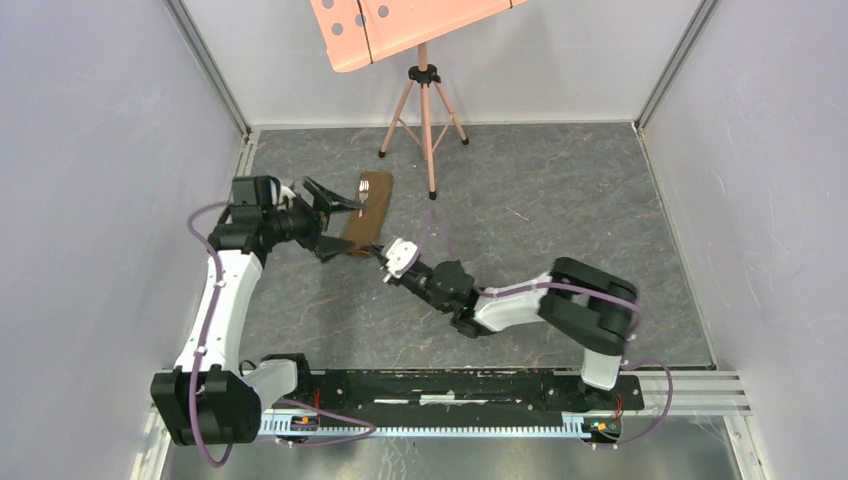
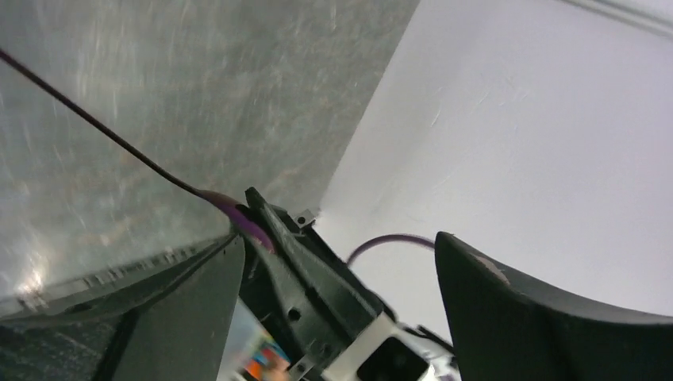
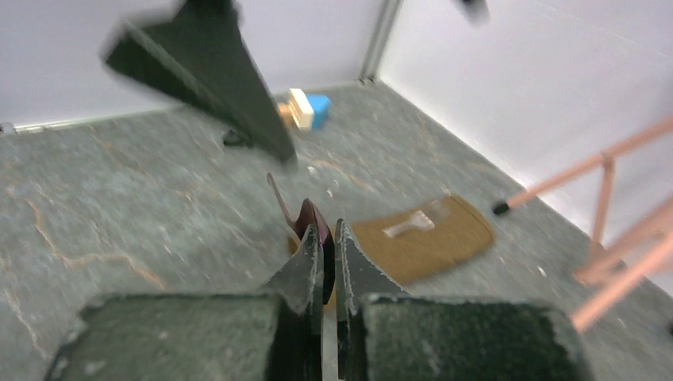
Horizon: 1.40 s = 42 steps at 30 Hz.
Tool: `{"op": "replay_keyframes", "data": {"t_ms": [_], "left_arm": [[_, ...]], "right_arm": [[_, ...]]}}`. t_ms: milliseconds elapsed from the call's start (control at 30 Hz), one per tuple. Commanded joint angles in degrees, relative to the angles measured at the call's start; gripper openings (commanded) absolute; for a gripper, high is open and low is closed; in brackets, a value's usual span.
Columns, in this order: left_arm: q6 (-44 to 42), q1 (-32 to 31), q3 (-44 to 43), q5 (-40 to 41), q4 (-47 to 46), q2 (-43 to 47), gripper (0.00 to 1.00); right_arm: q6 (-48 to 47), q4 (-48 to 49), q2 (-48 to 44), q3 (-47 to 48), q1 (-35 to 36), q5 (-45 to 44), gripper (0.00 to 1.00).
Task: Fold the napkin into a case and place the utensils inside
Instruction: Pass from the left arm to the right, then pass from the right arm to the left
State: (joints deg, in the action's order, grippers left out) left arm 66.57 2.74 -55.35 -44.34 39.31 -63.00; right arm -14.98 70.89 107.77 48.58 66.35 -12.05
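Near the table's near edge you see only the two arm bases. From there your right gripper reaches out to the left of the table's middle, well above the grey top. Its fingers are clenched on the spoon, pinching the purple bowl, with the thin dark handle sticking out past the tips toward the left arm. The left wrist view shows the same: the handle runs free across the frame and the bowl ends in the right gripper's black tips.

Just beyond, your left gripper has its fingers spread wide and grasps nothing. One finger lies toward the fork, the other over the near end of the case.

The case lies flat as a narrow olive-brown strip in the far left part of the table, slanting toward the far edge. The fork rests on top of it, toward its far end.

Farther off, a blue, white and tan toy block sits by the table's edge at the wall, and a pink tripod stands at the far edge.
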Motion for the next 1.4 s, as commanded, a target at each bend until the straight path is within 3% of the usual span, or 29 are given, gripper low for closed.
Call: {"op": "replay_keyframes", "data": {"t_ms": [0, 133, 300, 433, 533, 833, 933, 1033, 1167, 1333, 1367], "left_arm": [[-28.59, 1.12, -10.30, 3.02, -1.95, 1.24, 0.96], [-38.83, 1.02, -9.42, 1.53, 0.75, 0.14, 0.91], [-47.32, -5.37, -5.37, -6.07, -0.75, -1.79, 0.94], [-46.60, -12.58, -0.22, -9.05, -8.96, -0.04, 0.95], [-47.41, -16.47, 1.46, -13.55, -9.26, -2.71, 0.93], [-49.56, -21.07, 4.97, -12.55, -7.90, -5.41, 0.86], [-50.13, -22.00, 4.99, -12.53, -7.72, -6.35, 0.80], [-50.00, -22.74, 4.99, -12.60, -7.71, -7.45, 0.65], [-50.78, -23.16, 5.16, -11.71, -6.97, -8.45, 0.66], [-51.09, -23.95, 5.73, -12.64, -6.99, -8.34, 0.36], [-51.30, -24.01, 5.72, -12.58, -6.87, -8.22, 0.25]], "right_arm": [[7.68, -16.84, -12.61, -5.07, -6.89, 5.51, 0.00], [12.95, -34.71, -17.30, -2.92, -14.64, 26.55, 0.00], [18.41, -56.99, -16.78, 6.86, -22.48, 46.14, 0.00], [22.97, -62.08, -14.84, 9.75, -27.40, 61.76, 0.00], [23.57, -63.06, -15.61, 9.60, -28.91, 64.24, 0.00], [30.23, -57.40, -17.90, 8.90, -31.81, 69.28, 0.00], [31.28, -56.61, -17.89, 9.08, -31.92, 70.57, 0.00], [32.50, -55.47, -18.35, 8.87, -32.04, 71.04, 0.00], [37.32, -50.02, -19.24, 7.47, -32.05, 72.86, 0.00], [37.92, -50.37, -19.75, 7.62, -32.16, 72.12, 0.00], [38.34, -50.16, -19.90, 7.54, -32.09, 71.69, 0.00]]}}
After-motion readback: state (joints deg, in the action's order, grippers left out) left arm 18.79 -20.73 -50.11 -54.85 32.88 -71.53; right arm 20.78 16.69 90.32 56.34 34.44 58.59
